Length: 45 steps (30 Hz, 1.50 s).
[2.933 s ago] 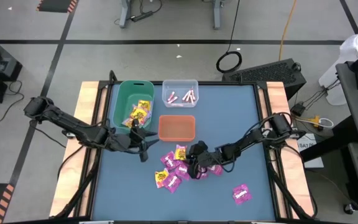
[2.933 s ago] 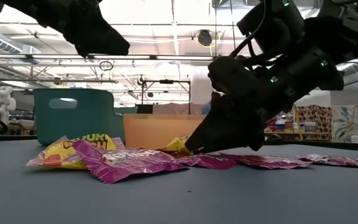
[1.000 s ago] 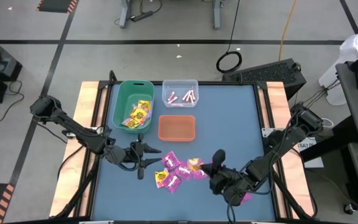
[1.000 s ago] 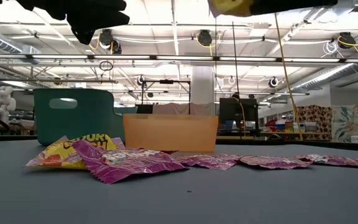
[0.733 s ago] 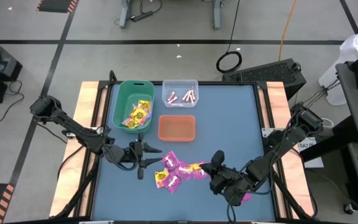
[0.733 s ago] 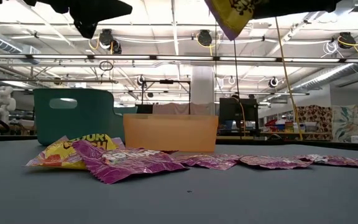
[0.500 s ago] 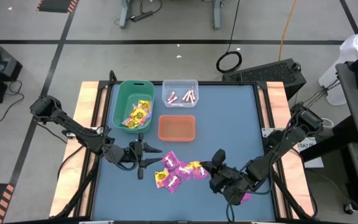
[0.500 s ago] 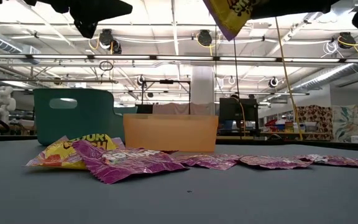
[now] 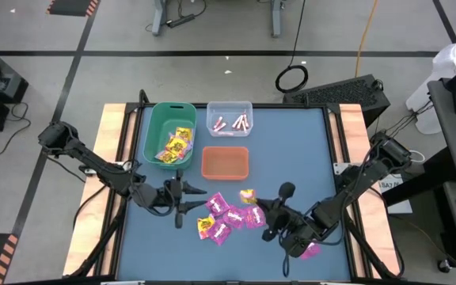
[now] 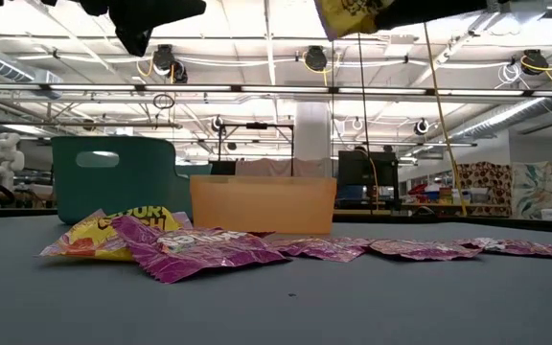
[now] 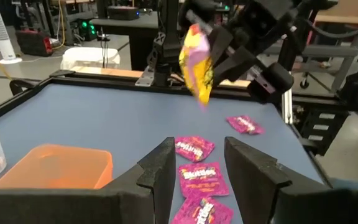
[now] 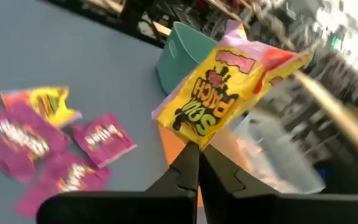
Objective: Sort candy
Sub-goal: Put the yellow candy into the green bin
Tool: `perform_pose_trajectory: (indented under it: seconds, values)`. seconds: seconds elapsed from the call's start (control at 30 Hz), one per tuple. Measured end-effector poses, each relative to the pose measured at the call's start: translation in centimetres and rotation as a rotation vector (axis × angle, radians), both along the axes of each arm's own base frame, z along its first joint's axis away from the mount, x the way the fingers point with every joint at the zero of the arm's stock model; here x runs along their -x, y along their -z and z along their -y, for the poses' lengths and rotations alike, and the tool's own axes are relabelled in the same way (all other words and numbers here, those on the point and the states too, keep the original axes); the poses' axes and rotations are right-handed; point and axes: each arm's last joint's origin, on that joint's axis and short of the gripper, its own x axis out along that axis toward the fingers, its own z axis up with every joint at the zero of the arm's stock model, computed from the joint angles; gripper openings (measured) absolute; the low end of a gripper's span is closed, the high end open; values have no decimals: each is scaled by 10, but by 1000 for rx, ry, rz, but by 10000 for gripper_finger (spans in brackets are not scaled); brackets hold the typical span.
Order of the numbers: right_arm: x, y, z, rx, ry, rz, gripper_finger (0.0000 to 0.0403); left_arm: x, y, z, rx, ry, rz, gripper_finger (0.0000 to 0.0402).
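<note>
My right gripper (image 9: 260,203) hangs over the middle of the table, shut on a yellow candy packet (image 12: 229,93). The packet is high above the table (image 10: 351,13). Below it lie several magenta packets (image 9: 224,218) and one yellow packet (image 10: 111,234), flat on the blue mat. Another magenta packet (image 9: 309,251) lies under my right arm. My left gripper (image 11: 197,165) is open and empty, hovering left of the pile (image 9: 188,198). My right gripper pinches one corner of the yellow packet (image 12: 190,145) between its two shut fingertips. The fingers point roughly level toward the table's left. The packet stands out past the fingertips, tilted and clear of the table.
At the far left a green bin (image 9: 156,127) holds yellow packets. Right of it, a clear bin (image 9: 229,108) holds pale pink sticks. An orange bin (image 9: 225,163) stands just beyond the pile. Wooden rails (image 9: 114,158) run along both table sides.
My right gripper has risen well above the table and turned, carrying the yellow packet. The packet has swung but stays clear of the table.
</note>
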Motion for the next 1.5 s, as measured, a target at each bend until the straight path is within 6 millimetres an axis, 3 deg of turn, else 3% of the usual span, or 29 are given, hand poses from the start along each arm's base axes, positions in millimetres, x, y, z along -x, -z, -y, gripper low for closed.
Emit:
perform_pose_trajectory:
  seconds: [0.4, 0.73, 0.93, 1.2, 1.33, 1.5]
  values:
    - [-6, 4, 5, -395, 105, 146, 0, -6, 4, 3, 17, 0, 26, 144]
    - [-12, 19, 0, -383, 107, 121, 0, -8, 7, 4, 35, -5, 17, 144]
    - [-14, 18, -1, -369, 88, 126, 0, -8, 7, 4, 38, -5, 18, 146]
    - [-17, 14, -4, -340, 49, 135, 0, -12, 12, 7, 62, 14, 21, 211]
    - [-18, 12, -4, -320, 31, 133, 0, -24, 15, 7, 54, -3, 76, 241]
    - [-20, 11, -7, -339, -25, 114, 0, -43, 20, 2, 74, -9, 96, 249]
